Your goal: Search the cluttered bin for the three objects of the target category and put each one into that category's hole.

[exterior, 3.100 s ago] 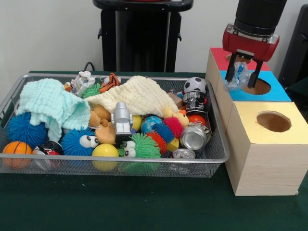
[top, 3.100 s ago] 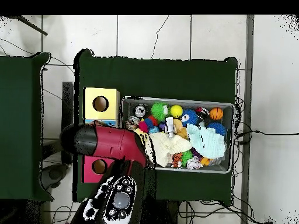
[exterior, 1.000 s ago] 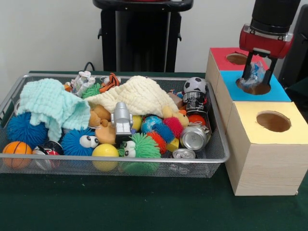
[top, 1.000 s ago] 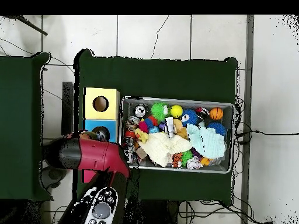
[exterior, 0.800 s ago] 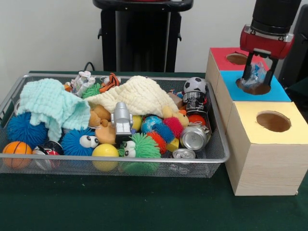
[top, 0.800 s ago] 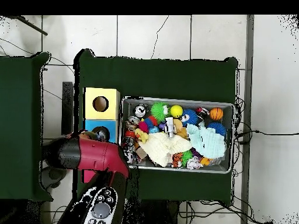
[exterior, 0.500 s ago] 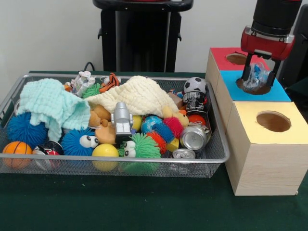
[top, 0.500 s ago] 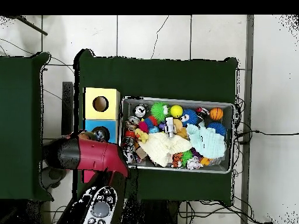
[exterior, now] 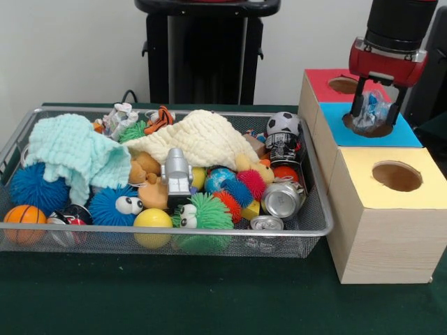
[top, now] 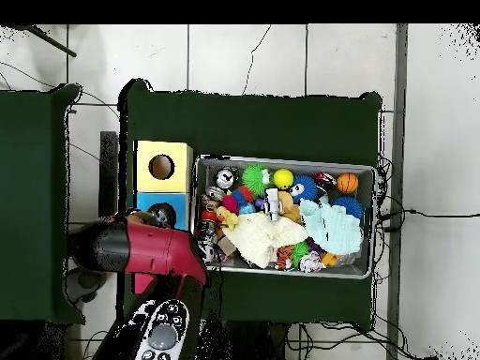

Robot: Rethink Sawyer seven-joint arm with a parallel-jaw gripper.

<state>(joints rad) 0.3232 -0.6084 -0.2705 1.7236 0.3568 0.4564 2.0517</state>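
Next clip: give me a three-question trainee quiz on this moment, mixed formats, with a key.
1. True or false: the end effector is over the hole of the blue-topped box.
2. Multiple choice: what is between its fingers? A) a crushed can B) a crumpled clear plastic item C) a soccer ball
3. Fill in: the box nearest the camera in the front view has a ____ top.

Key:
1. True.
2. B, the crumpled clear plastic item.
3. Yellow: the yellow-topped box.
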